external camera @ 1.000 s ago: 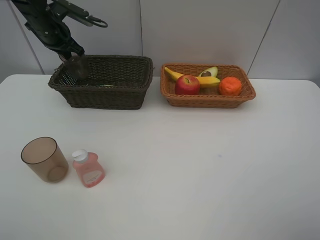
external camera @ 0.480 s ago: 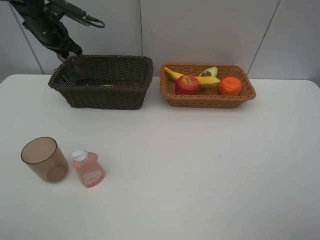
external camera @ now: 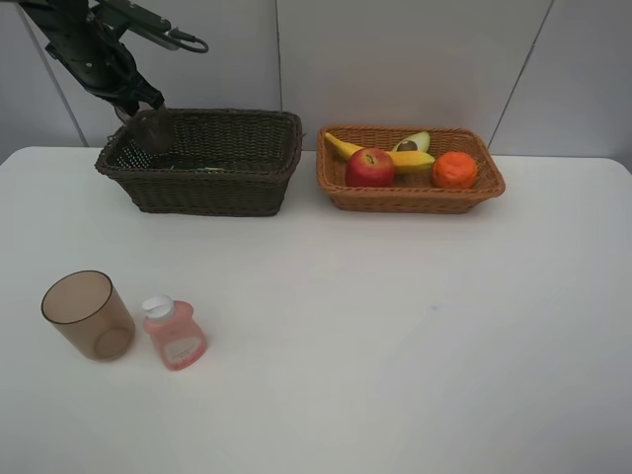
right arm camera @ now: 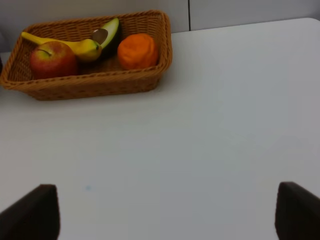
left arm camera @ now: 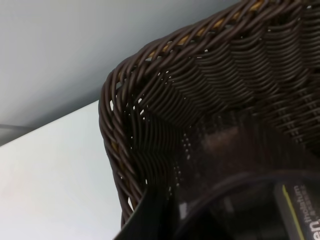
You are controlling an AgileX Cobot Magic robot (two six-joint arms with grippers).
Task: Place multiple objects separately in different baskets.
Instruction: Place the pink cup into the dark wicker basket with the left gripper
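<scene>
Barely legible lettering on dark bottle [left arm camera: 296, 216]

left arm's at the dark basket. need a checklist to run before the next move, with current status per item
1. Far cup is over the dark basket, inside its left end: ok.
2. Left gripper is free of the far cup: not yet; cannot tell whether its jaws are starting to open at the rim.
3. Right gripper open and empty: ok.
4. Near cup and pink bottle sit side by side on the table, nothing in the way: ok.
5. Light basket holds only fruit: ok.
</scene>
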